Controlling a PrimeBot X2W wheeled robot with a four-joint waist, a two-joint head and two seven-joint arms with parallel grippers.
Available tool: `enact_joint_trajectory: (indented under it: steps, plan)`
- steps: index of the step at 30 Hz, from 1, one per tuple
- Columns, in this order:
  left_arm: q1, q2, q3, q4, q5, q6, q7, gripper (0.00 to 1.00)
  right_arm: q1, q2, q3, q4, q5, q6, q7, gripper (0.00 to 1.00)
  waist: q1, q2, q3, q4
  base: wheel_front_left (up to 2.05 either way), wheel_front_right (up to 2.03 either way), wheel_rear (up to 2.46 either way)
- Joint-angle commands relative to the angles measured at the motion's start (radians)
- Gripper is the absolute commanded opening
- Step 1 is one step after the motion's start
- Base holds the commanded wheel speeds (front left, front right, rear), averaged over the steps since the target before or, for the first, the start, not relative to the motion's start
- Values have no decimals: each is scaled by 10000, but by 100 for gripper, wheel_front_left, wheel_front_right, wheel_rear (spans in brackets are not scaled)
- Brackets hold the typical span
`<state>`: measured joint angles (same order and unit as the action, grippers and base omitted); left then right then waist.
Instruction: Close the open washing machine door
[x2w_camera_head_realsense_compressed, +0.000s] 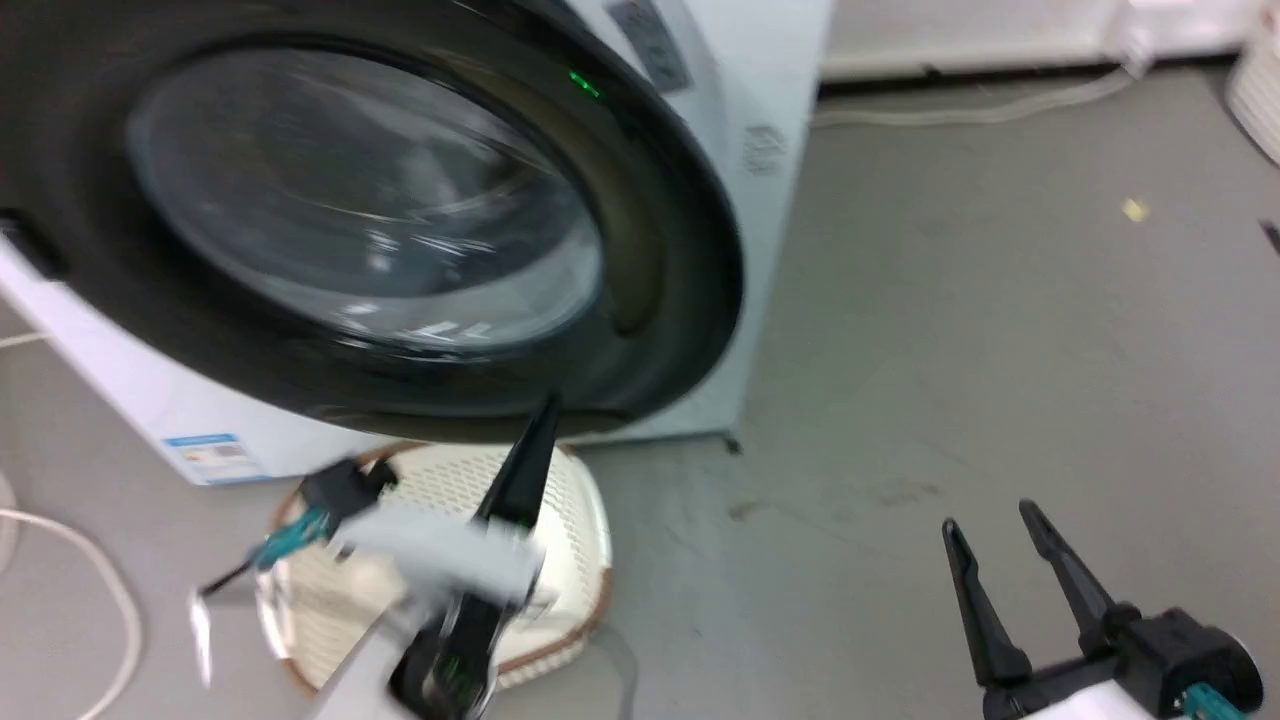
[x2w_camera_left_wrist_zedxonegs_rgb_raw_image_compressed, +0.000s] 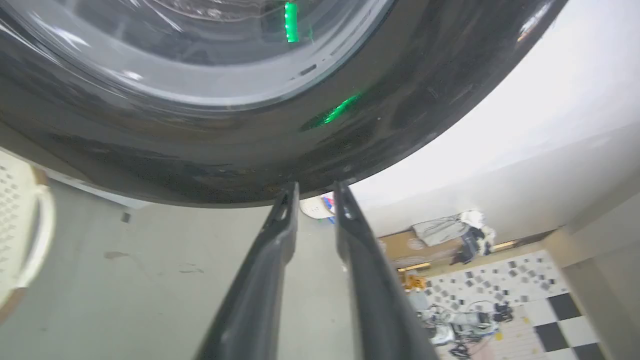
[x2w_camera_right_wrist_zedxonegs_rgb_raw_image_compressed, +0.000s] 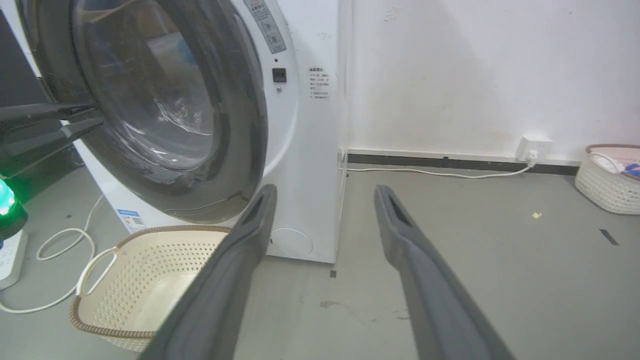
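Clearly, the left hand (x2w_camera_left_wrist_zedxonegs_rgb_raw_image_compressed: 315, 189) is narrowly parted, grasping nothing, tips at the black lower rim of the washing machine door (x2w_camera_head_realsense_compressed: 670, 300), which lies against the white machine (x2w_camera_right_wrist_zedxonegs_rgb_raw_image_compressed: 312, 165). The right hand (x2w_camera_head_realsense_compressed: 990, 517) gapes empty. Blue sticker (x2w_camera_head_realsense_compressed: 215, 458) and grey label (x2w_camera_right_wrist_zedxonegs_rgb_raw_image_compressed: 265, 25): print unreadable.

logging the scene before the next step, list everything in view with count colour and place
washing machine: 1, white, by the wall
washing machine door: 1, black rim and clear glass, front of the machine
laundry basket: 1, cream with brown rim, floor below the door
second basket: 1, white, floor by the wall, away from the machine
cable: 1, white, floor along the wall
wall plug: 1, white, low on the wall
left hand: 1, dark fingers slightly apart, tips at the door's lower rim
right hand: 1, dark fingers wide open, empty, above the floor
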<state>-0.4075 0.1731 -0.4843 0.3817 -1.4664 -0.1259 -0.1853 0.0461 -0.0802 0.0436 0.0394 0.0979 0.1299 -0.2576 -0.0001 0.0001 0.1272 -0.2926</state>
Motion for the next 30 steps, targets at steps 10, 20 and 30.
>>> enact_joint_trajectory:
  steps: [10,20,30]
  plan:
    - [2723,1736,984,-2189,7032,992,-760,100,800,-293,-18,-301,37,8,-42,100,1,-1,-1337,2094,0,0,0]
    - [5223,843,2731,-4092,11417,1995,-763,100,1048,-178,45,-234,31,8,-42,100,1,-1,-1535,2834,0,0,0]
    - [5501,524,2933,-3929,13137,1665,-764,100,1110,-115,393,137,109,8,-42,25,1,-1,-1456,3512,0,0,0]
